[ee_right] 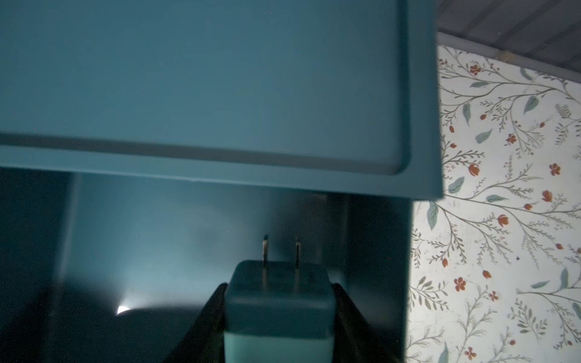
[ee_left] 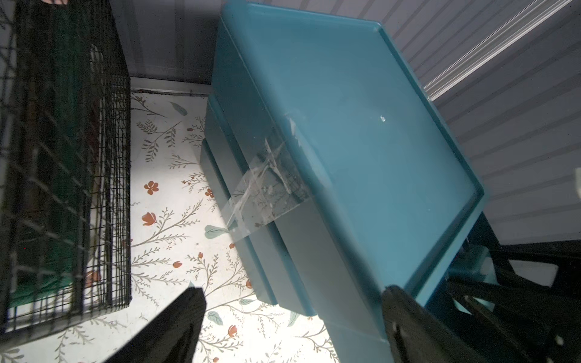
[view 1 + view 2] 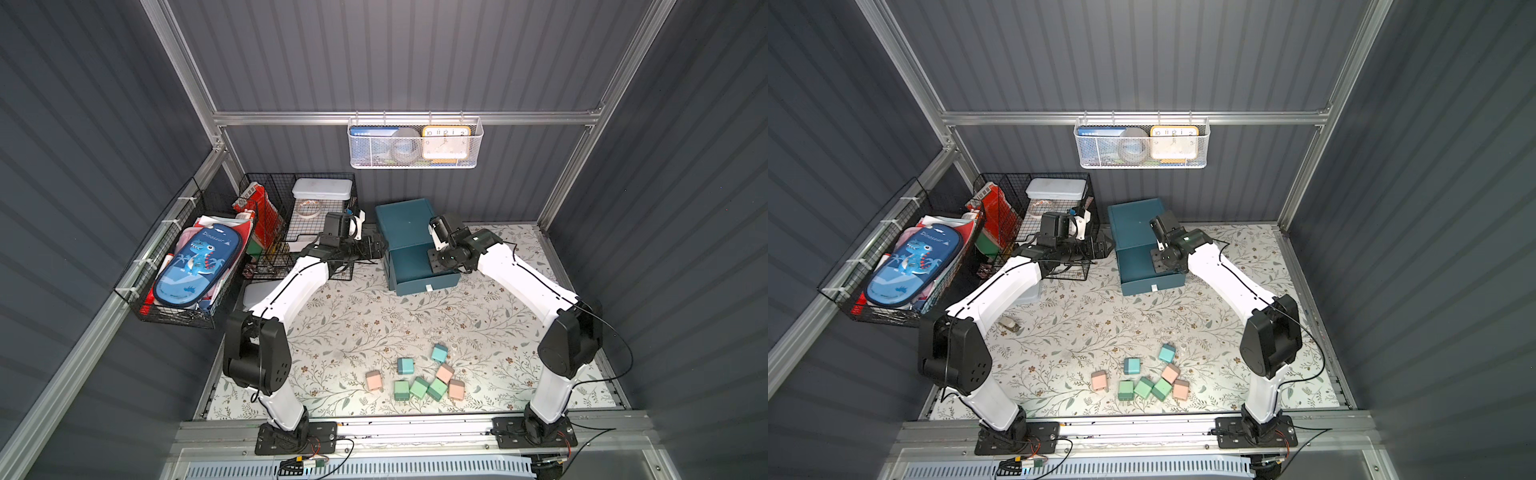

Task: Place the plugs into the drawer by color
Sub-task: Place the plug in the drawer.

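The dark teal drawer cabinet (image 3: 405,226) (image 3: 1136,224) stands at the back of the flowered mat, and its top drawer (image 3: 428,286) is pulled out. My right gripper (image 1: 279,290) (image 3: 441,262) is shut on a teal plug (image 1: 279,301), prongs pointing away, above the open drawer's inside. My left gripper (image 2: 295,294) (image 3: 373,247) is open at the cabinet's left side (image 2: 283,251), with the cabinet's top edge between its fingers. Several plugs lie near the front of the mat: teal (image 3: 439,353), pink (image 3: 374,380) and green (image 3: 419,387).
Black wire baskets (image 3: 299,224) (image 2: 63,188) stand close to the left of the cabinet. A hanging wire basket holds a blue dinosaur case (image 3: 195,264). A white mesh basket (image 3: 415,143) hangs on the back wall. A flat white box (image 3: 255,293) lies under the left arm.
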